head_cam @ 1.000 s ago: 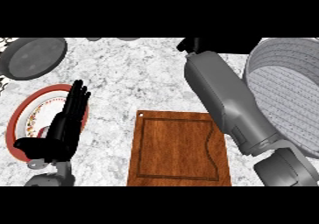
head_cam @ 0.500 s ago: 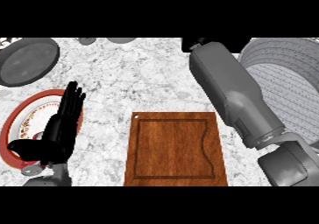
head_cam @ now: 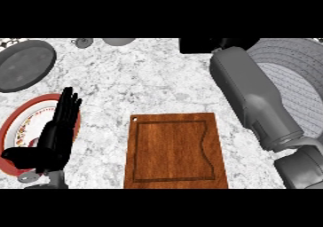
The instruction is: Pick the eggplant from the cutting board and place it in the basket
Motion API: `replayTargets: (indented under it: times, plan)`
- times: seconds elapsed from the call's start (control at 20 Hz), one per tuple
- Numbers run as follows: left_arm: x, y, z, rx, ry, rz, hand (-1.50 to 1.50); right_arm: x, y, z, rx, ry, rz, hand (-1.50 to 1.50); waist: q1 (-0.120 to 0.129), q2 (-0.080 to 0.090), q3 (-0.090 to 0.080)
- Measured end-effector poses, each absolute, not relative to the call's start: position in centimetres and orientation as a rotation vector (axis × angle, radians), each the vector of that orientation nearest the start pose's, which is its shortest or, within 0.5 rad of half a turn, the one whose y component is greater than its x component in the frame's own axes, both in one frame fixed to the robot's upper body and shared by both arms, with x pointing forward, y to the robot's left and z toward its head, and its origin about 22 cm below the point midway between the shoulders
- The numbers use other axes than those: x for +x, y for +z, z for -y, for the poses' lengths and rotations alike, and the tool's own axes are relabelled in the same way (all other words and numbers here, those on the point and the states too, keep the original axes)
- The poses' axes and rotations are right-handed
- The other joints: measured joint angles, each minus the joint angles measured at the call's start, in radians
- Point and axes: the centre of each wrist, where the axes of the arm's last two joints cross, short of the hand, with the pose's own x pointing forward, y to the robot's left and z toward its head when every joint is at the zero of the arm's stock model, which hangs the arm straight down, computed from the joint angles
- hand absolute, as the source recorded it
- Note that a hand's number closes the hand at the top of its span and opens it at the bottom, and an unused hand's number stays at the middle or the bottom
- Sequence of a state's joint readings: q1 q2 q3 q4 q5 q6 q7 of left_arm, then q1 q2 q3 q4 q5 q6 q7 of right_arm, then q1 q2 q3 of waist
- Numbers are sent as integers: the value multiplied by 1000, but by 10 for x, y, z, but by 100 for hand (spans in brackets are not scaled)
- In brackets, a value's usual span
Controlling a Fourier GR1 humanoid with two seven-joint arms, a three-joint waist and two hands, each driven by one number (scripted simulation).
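While the right forearm had stretched further toward the frame's top edge beside the basket (head_cam: 301, 84), the cutting board (head_cam: 174, 150) lay bare, the eggplant unseen, probably carried; the right hand's (head_cam: 200, 45) fingers couldn't be told.

We're looking down on a kitchen counter (head_cam: 157, 84), and the signs are all here. The top is pale marble, veined in grey. A wooden cutting board (head_cam: 174, 150) lies flat on it, with a groove running round its face and a small hole at one corner. At the left sits a dinner plate (head_cam: 17, 128) with a red rim and a patterned centre (the sort we'd expect at a home table). Farther back on the left we see a round dark pan (head_cam: 23, 64), and at the right a big grey woven basket (head_cam: 301, 84).
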State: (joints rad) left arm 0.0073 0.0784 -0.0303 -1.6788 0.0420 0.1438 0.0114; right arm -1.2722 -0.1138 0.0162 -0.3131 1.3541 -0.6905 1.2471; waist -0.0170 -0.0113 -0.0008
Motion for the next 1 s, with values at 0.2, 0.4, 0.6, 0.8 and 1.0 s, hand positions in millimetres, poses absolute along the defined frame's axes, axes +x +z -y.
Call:
replayTargets:
  times: [0.2,0.4,0.6,0.8,1.0]
  plan:
    - [240,29,-238,115,71,1659,0,466,135,132,-1589,0,978,150,-9,-2,0]
    - [239,30,-242,125,74,1657,0,461,121,150,-1601,-10,950,150,-19,-6,0]
    - [241,32,-242,122,78,1662,0,453,102,168,-1599,-9,907,150,-15,-3,0]
    - [238,33,-243,125,77,1658,0,442,86,188,-1588,-16,866,150,-17,-5,0]
    - [232,31,-239,111,69,1661,0,429,72,205,-1575,-24,836,150,-7,-3,-1]
